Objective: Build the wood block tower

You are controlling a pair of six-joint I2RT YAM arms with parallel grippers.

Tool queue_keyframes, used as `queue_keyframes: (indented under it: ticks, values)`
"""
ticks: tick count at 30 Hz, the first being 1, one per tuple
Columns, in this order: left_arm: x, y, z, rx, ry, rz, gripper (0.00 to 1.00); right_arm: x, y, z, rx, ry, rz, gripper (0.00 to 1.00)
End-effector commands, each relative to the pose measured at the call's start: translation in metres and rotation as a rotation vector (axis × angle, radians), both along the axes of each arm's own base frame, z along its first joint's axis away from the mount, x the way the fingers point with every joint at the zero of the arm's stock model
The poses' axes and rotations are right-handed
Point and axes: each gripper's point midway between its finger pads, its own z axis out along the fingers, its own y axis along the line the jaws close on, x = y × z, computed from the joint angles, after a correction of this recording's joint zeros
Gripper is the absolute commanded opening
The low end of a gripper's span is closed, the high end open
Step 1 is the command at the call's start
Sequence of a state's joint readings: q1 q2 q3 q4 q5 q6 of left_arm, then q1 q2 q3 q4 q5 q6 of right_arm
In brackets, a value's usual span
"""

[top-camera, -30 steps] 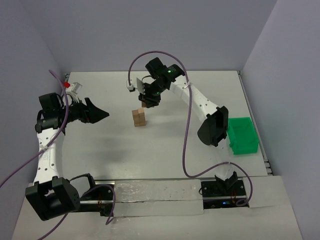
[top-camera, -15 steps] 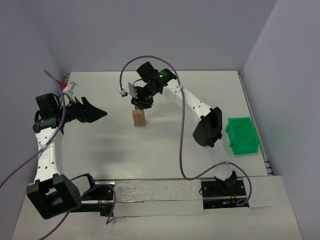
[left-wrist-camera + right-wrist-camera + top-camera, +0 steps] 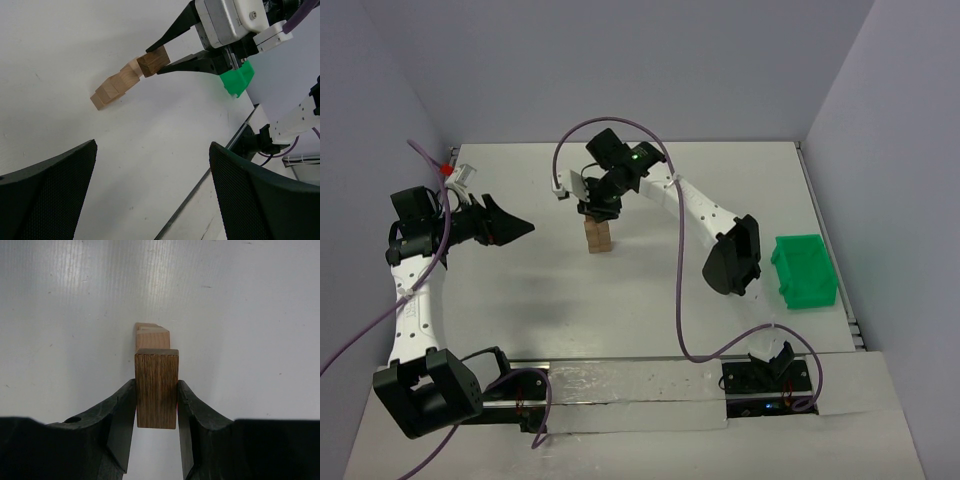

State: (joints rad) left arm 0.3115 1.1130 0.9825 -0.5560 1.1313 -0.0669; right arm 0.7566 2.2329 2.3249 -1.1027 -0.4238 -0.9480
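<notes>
Tower (image 3: pixel 599 238), a short upright stack, stands on the table (image 3: pixel 650 290). Right gripper (image 3: pixel 156 390) is clamped partway on a block (image 3: pixel 156 380), its longer side across the fingers, just above the stack's top, which shows slightly beyond. Left gripper (image 3: pixel 515 230), wide open and empty, sits well apart leftward; right is nearer.
</notes>
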Motion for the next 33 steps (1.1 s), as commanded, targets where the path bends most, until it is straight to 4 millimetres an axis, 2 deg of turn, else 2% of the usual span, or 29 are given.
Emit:
queue_keyframes:
  ticks: [1,11,33]
  values:
    - [0.002,0.001,0.014,0.003,-0.076,-0.021,0.99,0.01,0.013,0.0,0.009,-0.065,0.022,0.0]
    - [0.001,0.0,0.013,0.002,-0.075,-0.024,0.99,0.014,0.013,-0.01,-0.016,-0.077,0.026,0.0]
    - [0.002,0.001,0.011,0.002,-0.072,-0.019,0.99,0.014,0.017,-0.01,-0.002,-0.072,0.019,0.05]
